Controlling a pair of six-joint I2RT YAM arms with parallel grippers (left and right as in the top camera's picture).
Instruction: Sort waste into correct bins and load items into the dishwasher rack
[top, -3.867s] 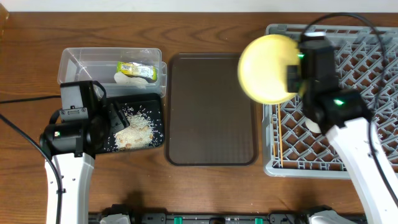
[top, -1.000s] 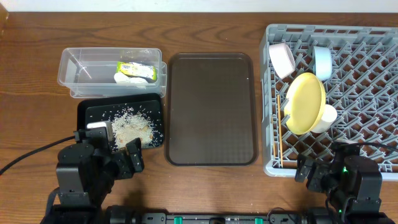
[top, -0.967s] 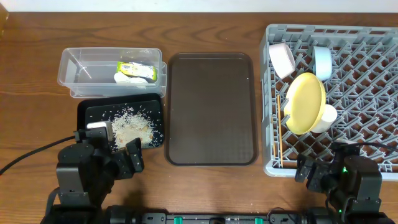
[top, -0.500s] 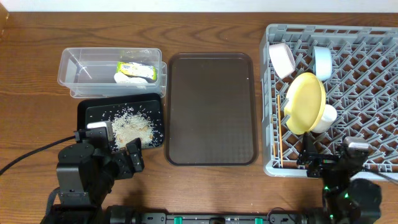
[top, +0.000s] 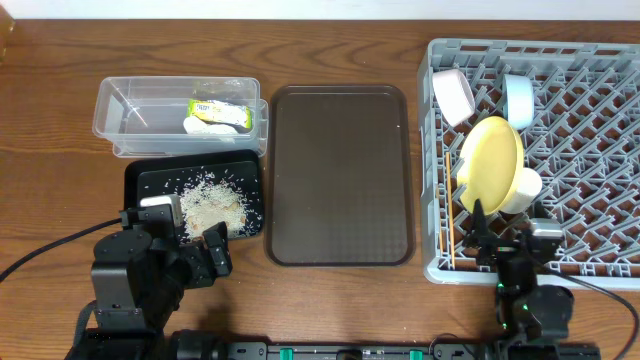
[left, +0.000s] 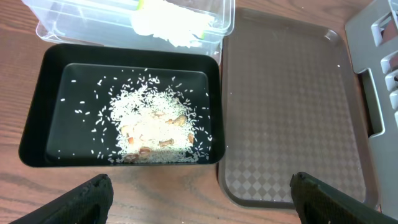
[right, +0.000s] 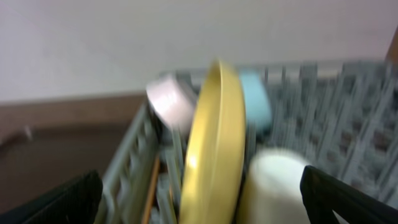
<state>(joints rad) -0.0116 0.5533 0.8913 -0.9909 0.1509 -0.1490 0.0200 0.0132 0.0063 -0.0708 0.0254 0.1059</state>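
Note:
The grey dishwasher rack (top: 590, 150) holds the upright yellow plate (top: 490, 165), a white bowl (top: 453, 95), a light-blue bowl (top: 518, 98), a pale cup (top: 527, 185) and wooden chopsticks (top: 450, 238). My right gripper (top: 505, 240) hangs open at the rack's near edge, facing the plate (right: 214, 143) and touching nothing. The clear tub (top: 130, 115) contains the yellow-green wrapper (top: 220, 110) and a white scrap (top: 200, 126). Rice scraps (top: 212, 208) lie in the black tray (top: 150, 185). My left gripper (left: 199, 199) stands open and empty just short of that tray's near side.
A large brown serving tray (top: 340, 175) lies bare between the bins and the rack. Both arm bases sit at the table's front edge. A black cable (top: 50, 250) runs off to the left.
The right arm has drawn back from over the rack to its near edge. The left arm has drawn back and up, and the yellow plate has been set down in the rack.

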